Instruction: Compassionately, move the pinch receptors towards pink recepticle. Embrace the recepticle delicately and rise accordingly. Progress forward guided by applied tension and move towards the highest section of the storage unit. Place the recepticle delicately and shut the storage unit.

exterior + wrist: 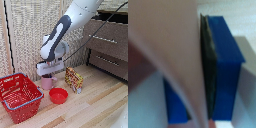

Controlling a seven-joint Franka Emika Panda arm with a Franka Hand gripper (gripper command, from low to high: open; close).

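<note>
The pink recepticle, a small pale-pink mug, stands on the wooden table beside the snack box. My gripper comes down on it from directly above, its white head just over the rim. Up close in the wrist view, the mug's pink wall runs between the two dark-blue fingertips, and both pads are closing on it. The storage unit is a dark-brown chest at the exterior view's right. Its highest drawer looks pulled out, with a dark opening above its front.
A red wire basket sits at the exterior view's left front. A flat red bowl lies in front of the mug, and a patterned snack box stands just beside it. A lower drawer with a silver handle is shut.
</note>
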